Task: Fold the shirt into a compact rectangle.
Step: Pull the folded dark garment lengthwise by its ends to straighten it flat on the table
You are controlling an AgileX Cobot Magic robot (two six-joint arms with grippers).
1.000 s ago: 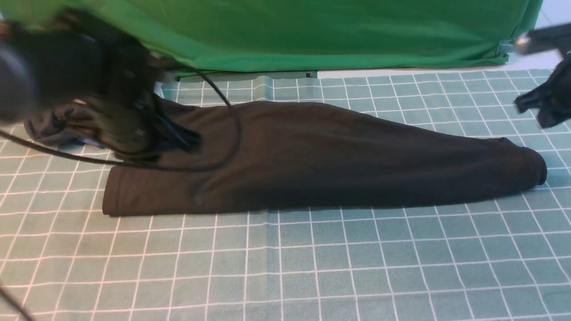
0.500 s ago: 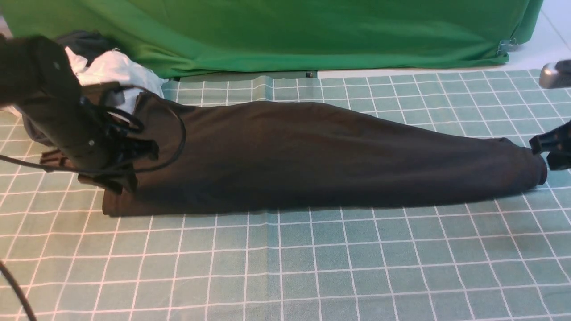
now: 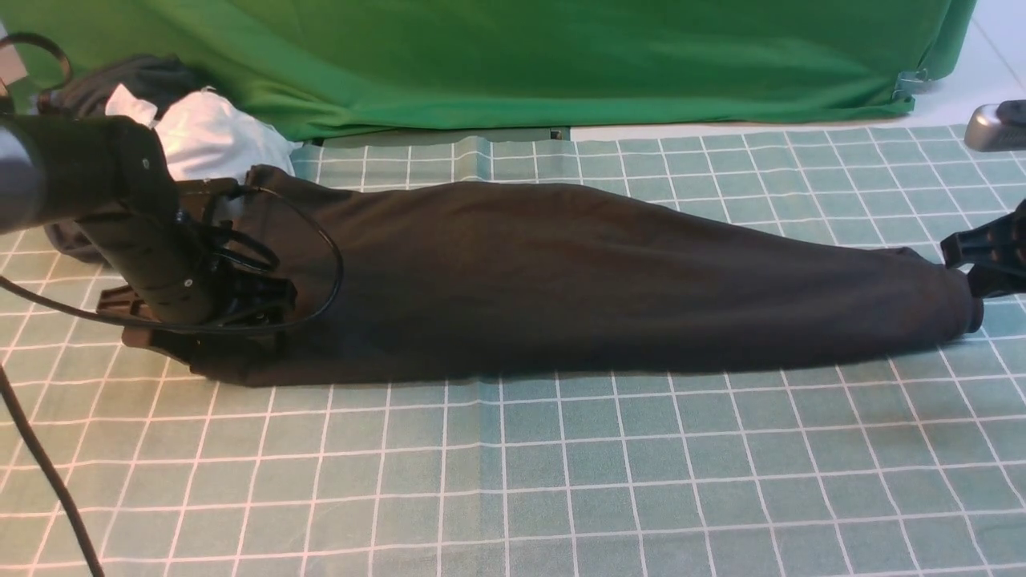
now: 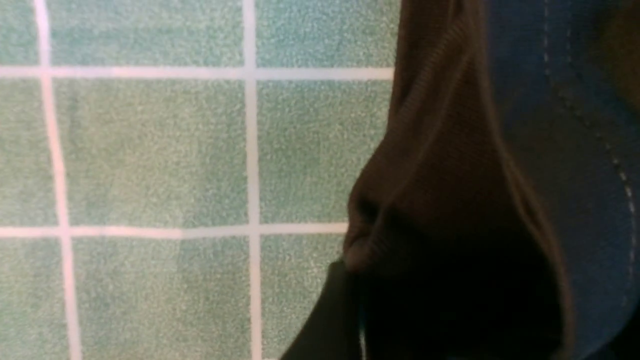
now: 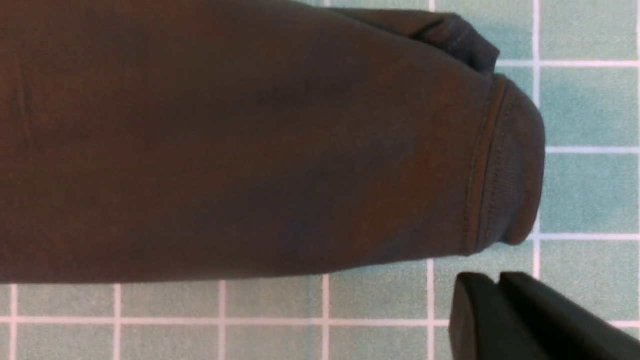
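Note:
The black shirt [image 3: 561, 280] lies as a long folded strip across the checked table, tapering toward the right. My left gripper [image 3: 200, 332] is down on its left end, open, with the fingers spread wide. In the left wrist view one dark finger [image 4: 325, 320] shows beside a bunched fold of the shirt [image 4: 440, 175]. My right gripper [image 3: 979, 258] is shut at the shirt's right end. The right wrist view shows its fingertips [image 5: 492, 282] pressed together just off the ribbed edge [image 5: 505, 165], holding nothing.
A heap of dark grey and white clothes [image 3: 192, 128] sits at the back left, touching the shirt's far corner. A stitched hem lies at the shirt's left end. The green backdrop [image 3: 521, 56] closes the far side. A black cable [image 3: 48, 473] trails near the left front.
The left arm swung down from above the heap onto the shirt's left end, and its fingers spread apart. The right gripper moved over to the shirt's right end, staying shut.

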